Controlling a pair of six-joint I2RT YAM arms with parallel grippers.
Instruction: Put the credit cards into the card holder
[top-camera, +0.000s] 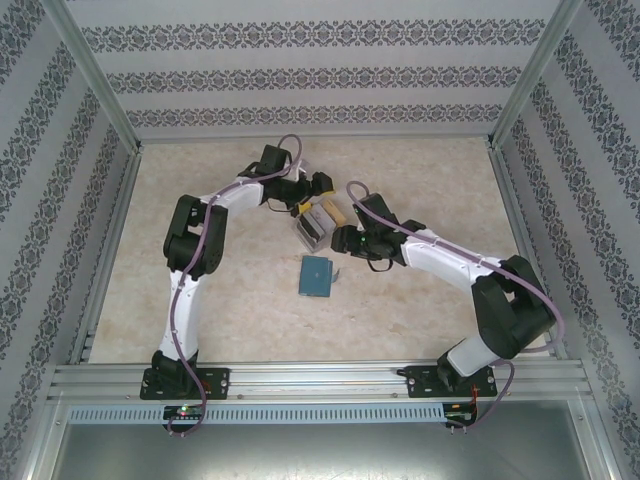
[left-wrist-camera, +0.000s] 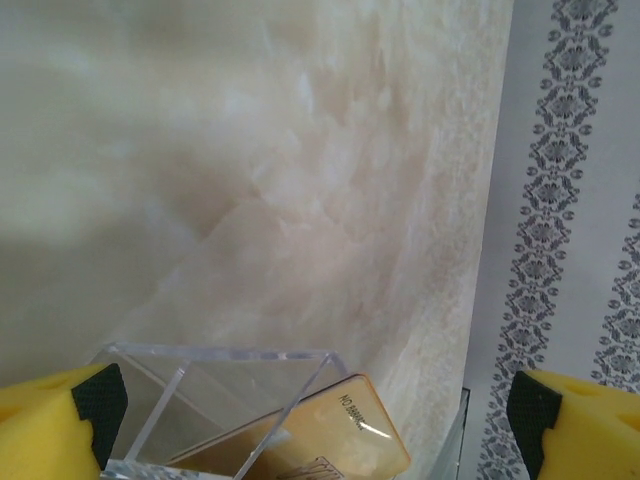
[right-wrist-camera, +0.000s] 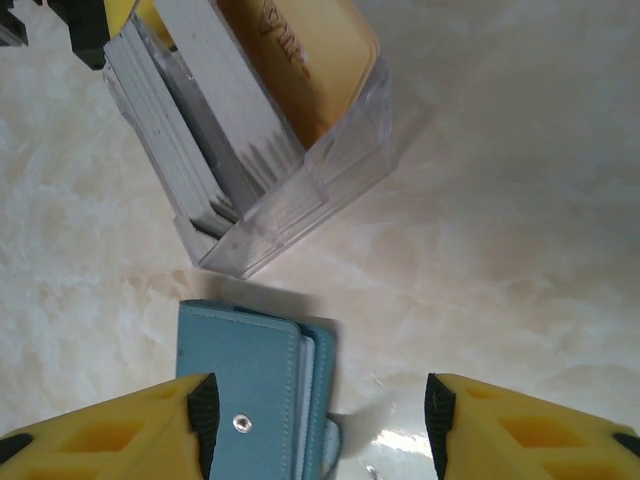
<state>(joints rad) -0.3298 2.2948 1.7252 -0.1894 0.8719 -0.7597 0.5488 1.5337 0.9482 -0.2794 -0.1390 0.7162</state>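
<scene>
One card holder (top-camera: 317, 276) lies near the middle of the table (top-camera: 430, 180) — a flat teal rectangle, stitched, folded shut, with a small metal snap. Just toward the far edge stands one clear plastic box (right-wrist-camera: 335, 185). The credit cards (right-wrist-camera: 195, 140) stand on edge inside it: one glossy tan card (right-wrist-camera: 300, 60) and a packed row of thin grey and whitish ones, too tight to count.

The right gripper (right-wrist-camera: 320, 425) hangs just right of the box, its yellow fingers (right-wrist-camera: 110, 435) partly apart — gripping nothing. The left gripper (left-wrist-camera: 320, 430) is spread wide either side of the box, empty.
</scene>
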